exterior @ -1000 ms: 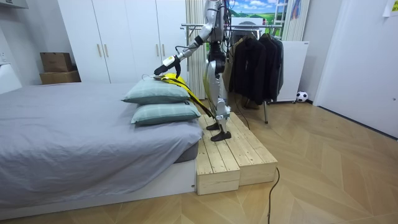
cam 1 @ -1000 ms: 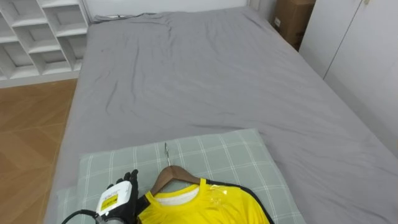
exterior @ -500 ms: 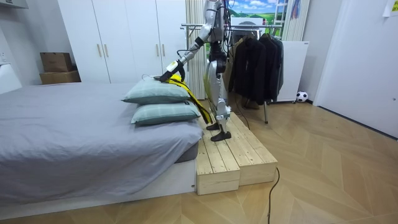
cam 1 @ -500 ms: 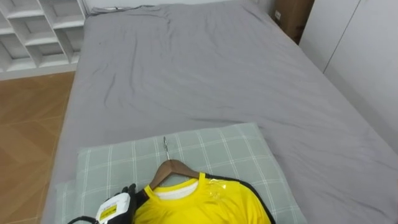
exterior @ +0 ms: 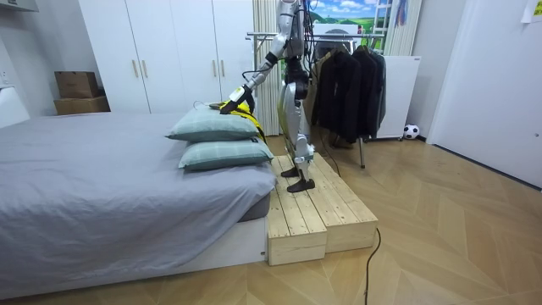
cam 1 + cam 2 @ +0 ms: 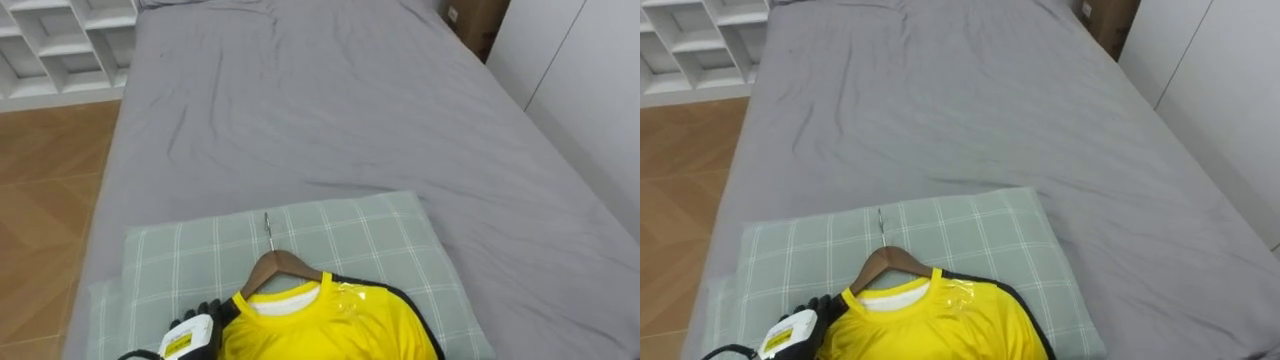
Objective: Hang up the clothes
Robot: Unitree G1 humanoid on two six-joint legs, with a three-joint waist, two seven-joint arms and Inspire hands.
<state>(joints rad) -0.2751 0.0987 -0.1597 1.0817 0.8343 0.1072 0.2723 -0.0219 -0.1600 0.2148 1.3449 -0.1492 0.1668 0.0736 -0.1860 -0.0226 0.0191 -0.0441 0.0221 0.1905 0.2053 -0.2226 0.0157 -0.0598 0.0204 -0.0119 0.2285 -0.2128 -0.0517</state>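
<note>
A yellow shirt (image 6: 325,325) with dark trim lies on a wooden hanger (image 6: 283,268) on top of a green checked pillow (image 6: 180,260); the hanger's metal hook (image 6: 267,228) points toward the bed's far end. My left hand (image 6: 192,335) rests at the shirt's left shoulder, its dark fingers (image 6: 212,309) open at the cloth edge. In the room view I stand on a wooden platform (image 5: 309,212) at the bed's foot, left arm stretched out to the shirt (image 5: 241,110).
A grey bed (image 6: 320,110) stretches ahead, with white shelves (image 6: 60,50) at the far left and a cardboard box (image 6: 480,20) at the far right. Behind me stands a clothes rack (image 5: 339,38) with dark garments. Two pillows (image 5: 216,127) are stacked.
My left hand has drawn back toward me and moved down a little, beside the shirt's shoulder. The camera has tilted slightly.
</note>
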